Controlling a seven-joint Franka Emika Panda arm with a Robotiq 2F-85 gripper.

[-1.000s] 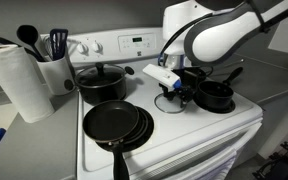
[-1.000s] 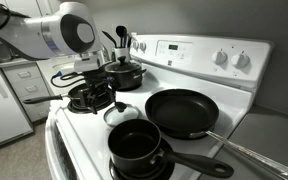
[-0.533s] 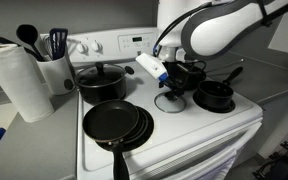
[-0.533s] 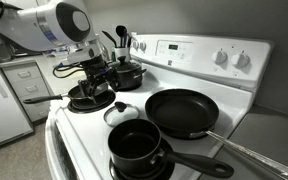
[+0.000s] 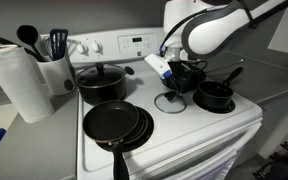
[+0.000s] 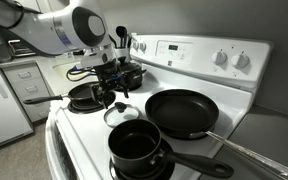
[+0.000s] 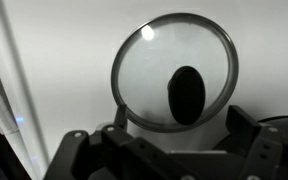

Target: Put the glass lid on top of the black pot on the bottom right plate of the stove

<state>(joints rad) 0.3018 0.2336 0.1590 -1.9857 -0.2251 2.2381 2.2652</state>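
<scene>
**Arm closing in over the glass lid (image 5: 171, 102), with the lift not yet begun.**

The gripper (image 5: 181, 86), hanging a little to one side of the lid a second ago, is now hovering straight above it, which suggests it is lining up on the black knob (image 7: 187, 95) for a grasp. Its jaws are standing wide apart, released, holding and touching nothing. Directly beneath them the lid is lying flat on the stove-top bench (image 5: 179, 128). Just beside the jaws the black pot (image 5: 214, 97) is sitting uncovered, so the whole carry is still lying ahead. Farther out, on the jaws' other side, a frying pan (image 5: 114, 122) and the two-handled pot (image 5: 102, 82) are sitting untouched.
</scene>
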